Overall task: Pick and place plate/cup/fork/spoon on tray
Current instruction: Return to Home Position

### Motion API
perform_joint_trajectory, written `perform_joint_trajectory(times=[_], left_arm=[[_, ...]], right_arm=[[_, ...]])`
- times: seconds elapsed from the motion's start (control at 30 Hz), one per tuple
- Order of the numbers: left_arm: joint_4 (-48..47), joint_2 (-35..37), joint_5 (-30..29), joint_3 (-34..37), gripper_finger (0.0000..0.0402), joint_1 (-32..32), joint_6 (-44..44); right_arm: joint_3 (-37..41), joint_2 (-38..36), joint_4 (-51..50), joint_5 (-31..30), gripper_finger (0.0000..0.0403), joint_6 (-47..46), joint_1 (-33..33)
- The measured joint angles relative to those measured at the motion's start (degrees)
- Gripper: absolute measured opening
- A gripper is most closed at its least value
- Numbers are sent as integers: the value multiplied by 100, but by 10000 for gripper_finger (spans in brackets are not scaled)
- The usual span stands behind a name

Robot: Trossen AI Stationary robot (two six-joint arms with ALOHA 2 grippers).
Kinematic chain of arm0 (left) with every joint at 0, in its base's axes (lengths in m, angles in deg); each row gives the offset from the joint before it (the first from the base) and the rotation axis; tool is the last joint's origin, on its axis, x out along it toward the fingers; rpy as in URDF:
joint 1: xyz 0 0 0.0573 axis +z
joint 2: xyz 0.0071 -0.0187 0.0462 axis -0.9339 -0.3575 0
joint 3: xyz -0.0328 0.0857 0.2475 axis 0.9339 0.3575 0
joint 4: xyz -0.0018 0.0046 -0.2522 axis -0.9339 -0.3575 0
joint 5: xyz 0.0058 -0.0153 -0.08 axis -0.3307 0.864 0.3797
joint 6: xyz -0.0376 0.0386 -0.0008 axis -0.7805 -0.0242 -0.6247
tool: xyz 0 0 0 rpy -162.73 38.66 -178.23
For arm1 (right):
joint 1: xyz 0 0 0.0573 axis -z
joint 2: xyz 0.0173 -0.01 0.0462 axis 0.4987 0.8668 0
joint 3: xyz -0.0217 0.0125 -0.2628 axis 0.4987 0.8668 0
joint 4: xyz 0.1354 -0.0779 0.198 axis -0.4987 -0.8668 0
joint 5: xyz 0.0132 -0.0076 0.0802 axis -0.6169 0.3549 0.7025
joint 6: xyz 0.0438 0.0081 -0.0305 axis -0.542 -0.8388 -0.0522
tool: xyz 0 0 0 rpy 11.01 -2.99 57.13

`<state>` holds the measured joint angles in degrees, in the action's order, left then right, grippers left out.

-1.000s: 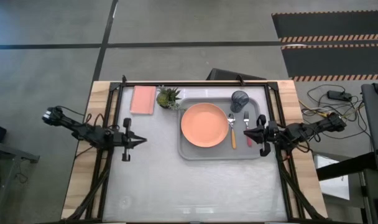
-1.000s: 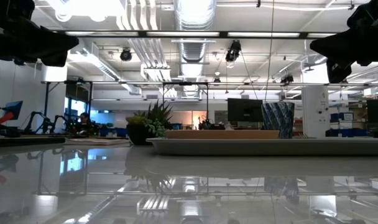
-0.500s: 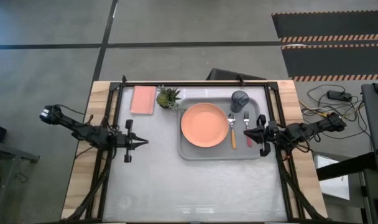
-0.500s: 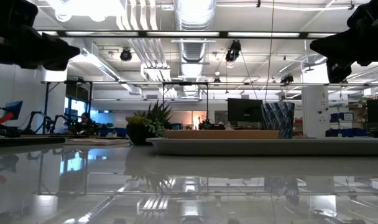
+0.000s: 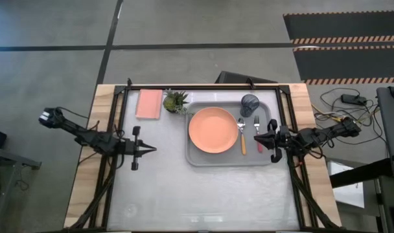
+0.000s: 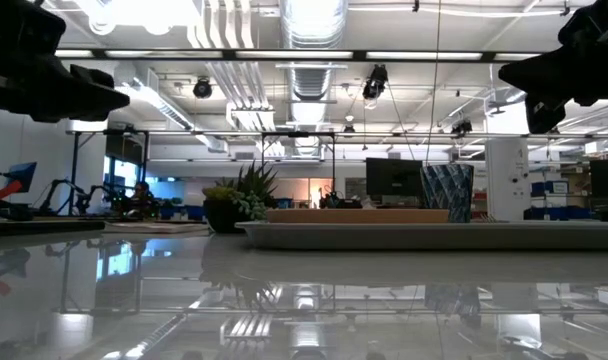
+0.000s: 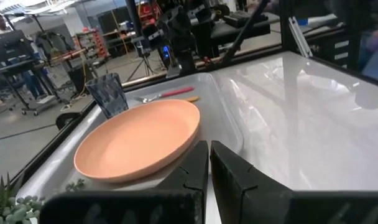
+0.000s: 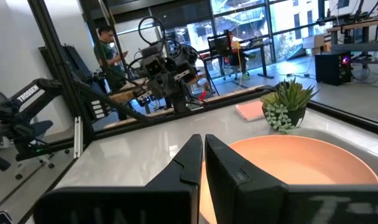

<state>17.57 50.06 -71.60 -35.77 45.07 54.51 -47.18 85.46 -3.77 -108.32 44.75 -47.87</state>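
Since all 4 pieces of tableware already lie inside the large light grey rectangular tray [image 5: 229,160], what remains, as I judge it, is for both arms to draw back to rest. That turns on the right gripper [image 5: 256,137]. It hangs above the tray's right part with its tips pointing inward at the small fork with silver tines and a pink-red handle [image 5: 256,123]. Its 2 fingers are pressed together on nothing.

The fork's long axis runs from the near side to the far side, tines toward the far side. The small orange-handled spoon with a silver bowl [image 5: 242,137] lies parallel just beside it, between the fork and the round, flat salmon-orange plate [image 5: 213,130]. The small dark grey translucent cup [image 5: 249,102] stands beyond the tines, near the tray's far right corner.

A retreat outward, toward the arm's own base, leads away from all 4. The low view shows both arms high above the rim, so a snag looks unlikely.

The left gripper [image 5: 151,149], likewise closed and empty, hovers over the bare white table [image 5: 184,194], well apart from the tray's left rim. A small green potted plant [image 5: 176,102] and a pink rectangular pad [image 5: 149,103] sit farther off, out of either path.
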Motion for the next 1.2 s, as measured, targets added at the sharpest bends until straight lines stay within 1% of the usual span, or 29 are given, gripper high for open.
perform_joint_trajectory(times=[1.2], left_arm=[[1,-894,0,0,0,-1,0]], right_arm=[[0,0,0,0,9,0,0]])
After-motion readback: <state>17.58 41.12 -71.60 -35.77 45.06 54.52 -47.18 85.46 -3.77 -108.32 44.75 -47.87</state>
